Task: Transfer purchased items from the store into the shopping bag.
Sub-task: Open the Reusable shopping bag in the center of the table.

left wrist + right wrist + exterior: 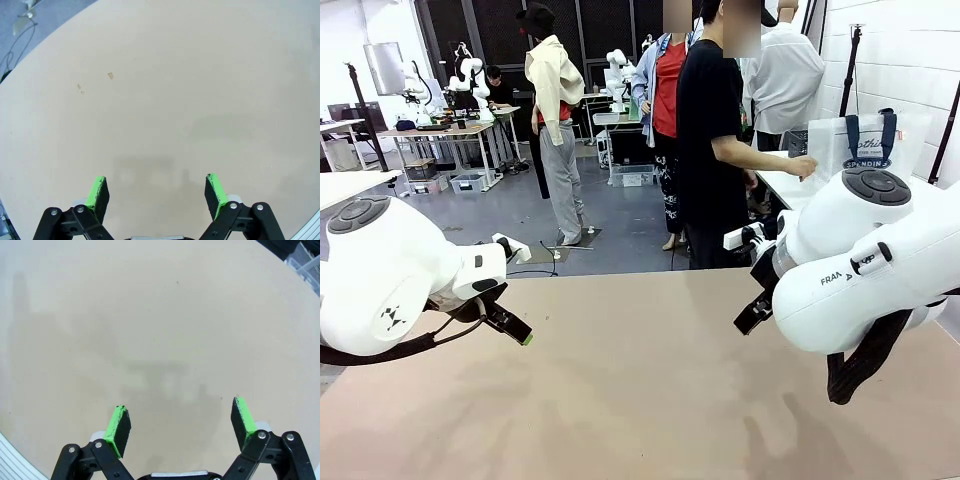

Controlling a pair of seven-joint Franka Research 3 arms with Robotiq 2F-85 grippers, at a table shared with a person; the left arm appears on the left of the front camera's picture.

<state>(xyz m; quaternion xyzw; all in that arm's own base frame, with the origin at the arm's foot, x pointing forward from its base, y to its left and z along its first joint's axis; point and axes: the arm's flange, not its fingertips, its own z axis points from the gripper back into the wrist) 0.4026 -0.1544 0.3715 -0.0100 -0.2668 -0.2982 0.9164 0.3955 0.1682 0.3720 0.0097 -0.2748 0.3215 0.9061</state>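
Shopping bag point(868, 142) behind right arm point(880, 270), person's hand point(804, 167) seemingly touching

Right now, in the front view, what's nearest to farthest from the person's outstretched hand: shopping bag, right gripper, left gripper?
1. shopping bag, right beside the hand.
2. right gripper, over the right of the table.
3. left gripper, over its left side.

table point(650, 400): tan, matte | lying on it: small scrap point(110, 75) | place: well ahead of left gripper point(157, 187), leftward
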